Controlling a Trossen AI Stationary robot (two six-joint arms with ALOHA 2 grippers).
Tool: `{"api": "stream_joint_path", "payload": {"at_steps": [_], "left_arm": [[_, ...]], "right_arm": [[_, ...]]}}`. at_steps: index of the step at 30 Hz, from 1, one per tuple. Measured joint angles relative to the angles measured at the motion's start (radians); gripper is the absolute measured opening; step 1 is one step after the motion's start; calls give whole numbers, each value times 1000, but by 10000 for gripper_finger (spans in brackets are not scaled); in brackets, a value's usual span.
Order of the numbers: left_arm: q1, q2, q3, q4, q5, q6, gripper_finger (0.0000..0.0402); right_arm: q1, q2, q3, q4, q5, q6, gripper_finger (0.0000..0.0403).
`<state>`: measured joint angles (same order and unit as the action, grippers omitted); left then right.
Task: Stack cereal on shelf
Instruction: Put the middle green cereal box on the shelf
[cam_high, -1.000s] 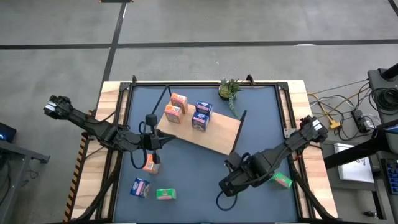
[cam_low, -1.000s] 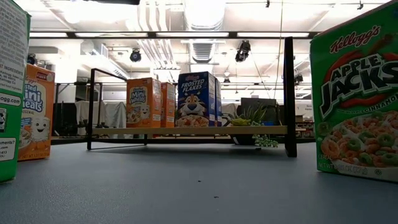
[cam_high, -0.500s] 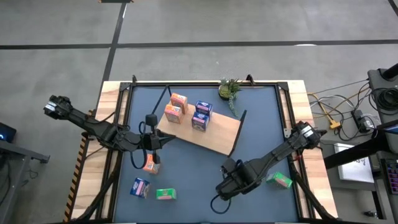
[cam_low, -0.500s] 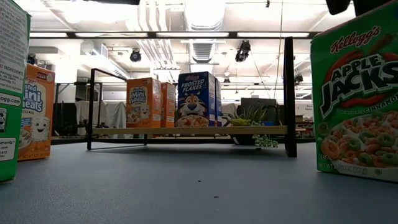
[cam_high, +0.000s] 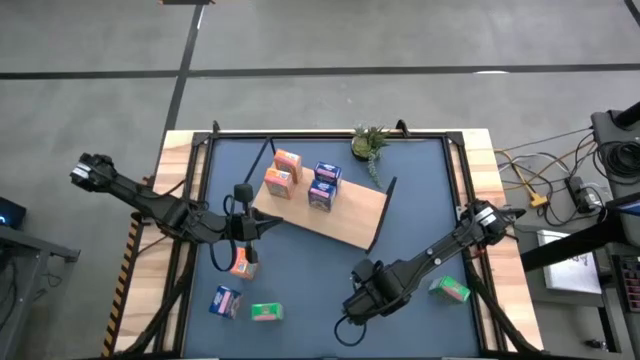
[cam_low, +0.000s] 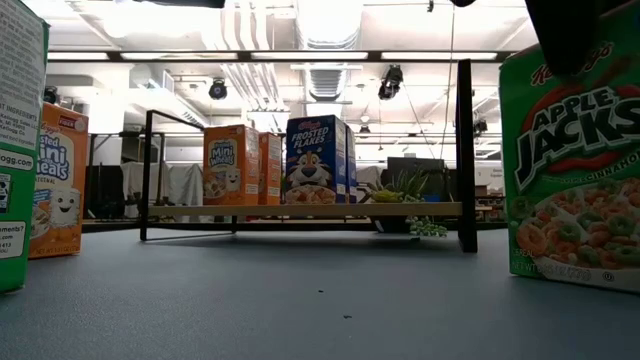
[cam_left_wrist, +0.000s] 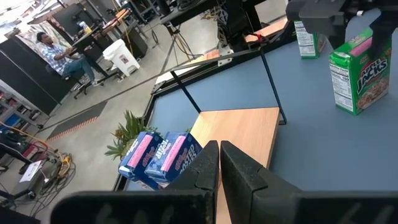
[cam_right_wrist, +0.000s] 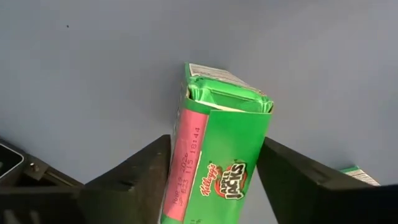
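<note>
Jaws on the right gripper (cam_right_wrist: 211, 186) are spread wide, one on each side of a green Apple Jacks box (cam_right_wrist: 219, 149) standing upright on the table (cam_high: 300, 270). There's no clear gap on either side in the right wrist view, and it's closing on the box. From above, that gripper (cam_high: 362, 300) sits low over the near middle of the table and covers the box. In the low view the same box (cam_low: 570, 170) fills the right edge with the dark arm dipping in over its top.

The left gripper (cam_left_wrist: 219, 163) has its jaws pinched nearly together with nothing between them. From above it (cam_high: 262, 226) hangs just at the left end of the shelf (cam_high: 350, 215).

The shelf lies at an angle across the middle of the table and carries four boxes near its left end: two orange-red ones (cam_high: 283, 172) side by side and two blue-purple ones (cam_high: 324, 186) just right of them. The low view shows them standing upright on the board: Mini-Wheats (cam_low: 232, 165) and Frosted Flakes (cam_low: 315, 160).

Loose on the table:
- an orange-red box (cam_high: 241, 262) right under the left arm
- a blue-purple box (cam_high: 225, 301) near the front left
- a green box (cam_high: 266, 312) just beside it
- another green box (cam_high: 452, 290) out by the right edge

A small potted plant (cam_high: 369, 143) sits at the far edge, behind the shelf.
</note>
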<state>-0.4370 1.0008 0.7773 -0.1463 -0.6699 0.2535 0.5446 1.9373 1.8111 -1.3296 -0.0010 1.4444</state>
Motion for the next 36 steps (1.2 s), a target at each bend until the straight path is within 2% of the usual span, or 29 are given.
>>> {"api": "stream_joint_path", "payload": {"at_steps": [8, 18, 25, 31, 36], "left_arm": [[0, 0, 0, 0, 0, 0, 0], [0, 0, 0, 0, 0, 0, 0], [0, 0, -1, 0, 0, 0, 0], [0, 0, -1, 0, 0, 0, 0], [0, 0, -1, 0, 0, 0, 0]], "right_arm": [[0, 1, 0, 1, 0, -6, 164], [-16, -29, 39, 7, -7, -87, 151], [-88, -31, 155, 53, 27, -272, 148], [-181, -31, 246, 53, 28, -502, 148], [-276, -31, 343, -71, 30, -724, 148]]}}
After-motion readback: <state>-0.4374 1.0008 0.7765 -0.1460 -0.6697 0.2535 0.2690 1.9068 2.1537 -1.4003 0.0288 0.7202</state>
